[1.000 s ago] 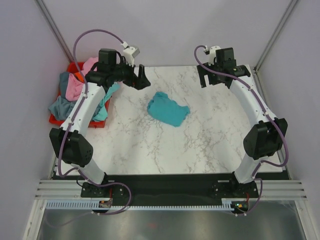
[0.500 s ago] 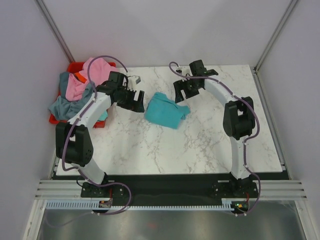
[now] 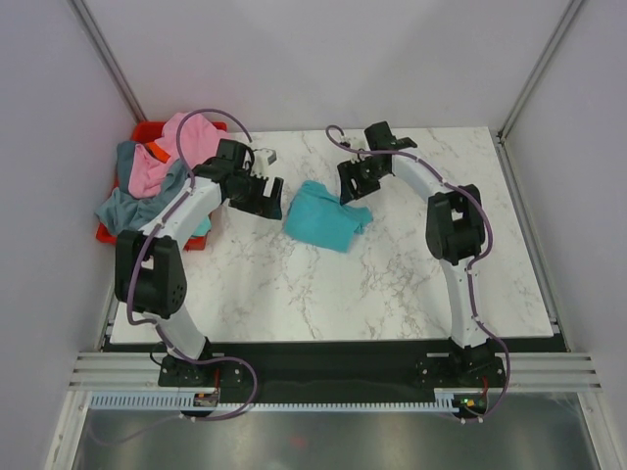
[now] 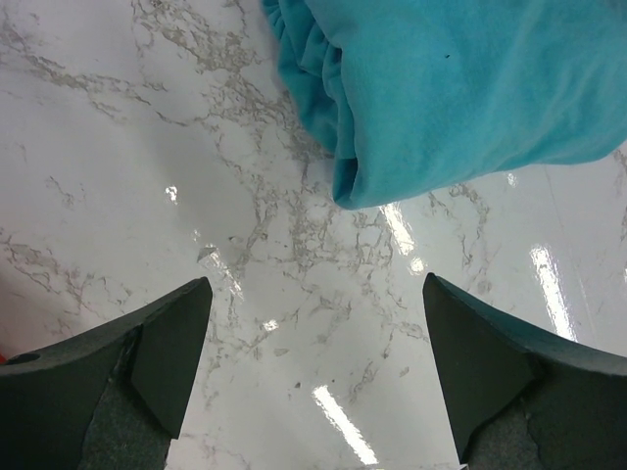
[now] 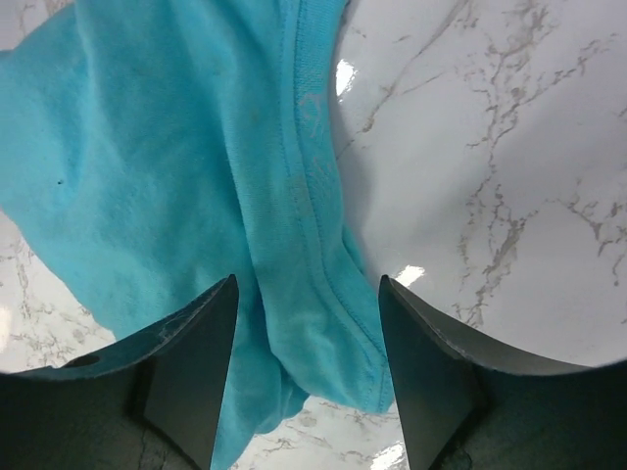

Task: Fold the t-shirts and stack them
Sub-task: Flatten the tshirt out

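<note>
As the teal t-shirt (image 3: 326, 220), judged soft and limp, is lying crumpled toward the tabletop's (image 3: 294, 294) far edge, its hem is being straddled by the parted right pincer (image 5: 307, 294); the left pincer (image 4: 315, 289) is being held wide beside it.

White, grey-veined marble table (image 3: 294, 284) lies under the left claw (image 4: 313, 284) and right claw (image 5: 308, 279), with lamp glare (image 4: 333, 436) on it beside each. Beyond them rise plain pale walls (image 3: 323, 59), with metal posts (image 3: 105, 59) in the corners.
</note>
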You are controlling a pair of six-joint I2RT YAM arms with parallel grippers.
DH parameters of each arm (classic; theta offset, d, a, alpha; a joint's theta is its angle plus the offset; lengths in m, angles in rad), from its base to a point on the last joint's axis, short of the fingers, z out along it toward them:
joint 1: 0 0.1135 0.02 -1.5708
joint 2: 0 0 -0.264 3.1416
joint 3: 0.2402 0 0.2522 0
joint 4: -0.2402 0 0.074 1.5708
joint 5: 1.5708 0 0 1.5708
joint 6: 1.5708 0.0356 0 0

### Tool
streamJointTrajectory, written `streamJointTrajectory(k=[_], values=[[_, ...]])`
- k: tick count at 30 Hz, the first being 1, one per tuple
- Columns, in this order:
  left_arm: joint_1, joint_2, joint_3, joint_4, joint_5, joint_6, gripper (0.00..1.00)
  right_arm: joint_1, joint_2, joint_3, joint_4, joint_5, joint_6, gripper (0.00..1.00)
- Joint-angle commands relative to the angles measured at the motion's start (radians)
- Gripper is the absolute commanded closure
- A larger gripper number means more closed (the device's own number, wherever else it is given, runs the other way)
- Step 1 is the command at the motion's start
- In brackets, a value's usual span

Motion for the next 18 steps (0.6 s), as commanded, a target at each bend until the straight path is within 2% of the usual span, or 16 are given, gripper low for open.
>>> streamJointTrajectory(k=[1,4,6,7,8,11,18], values=[[0.002,0.025,0.055,0.019,-0.006,0.016,0.04,0.013,0.002,0.033,-0.02,-0.064,-0.032,0.32],[0.002,0.038,0.071,0.018,-0.007,0.012,0.04,0.022,0.014,0.033,-0.035,-0.086,-0.054,0.31],[0.002,0.043,0.078,0.019,-0.009,0.011,0.04,0.026,0.027,0.042,-0.04,-0.087,-0.061,0.47],[0.002,0.043,0.082,0.019,-0.013,0.011,0.04,0.026,0.03,0.048,-0.045,-0.087,-0.066,0.59],[0.004,0.043,0.082,0.019,-0.017,0.011,0.04,0.026,0.031,0.053,-0.042,-0.08,-0.069,0.82],[0.002,0.042,0.08,0.021,-0.026,0.013,0.04,0.026,0.025,0.084,-0.045,-0.045,-0.074,1.0],[0.002,0.022,0.072,0.038,-0.058,0.016,0.04,0.026,-0.12,0.162,-0.057,0.101,-0.179,1.0]])
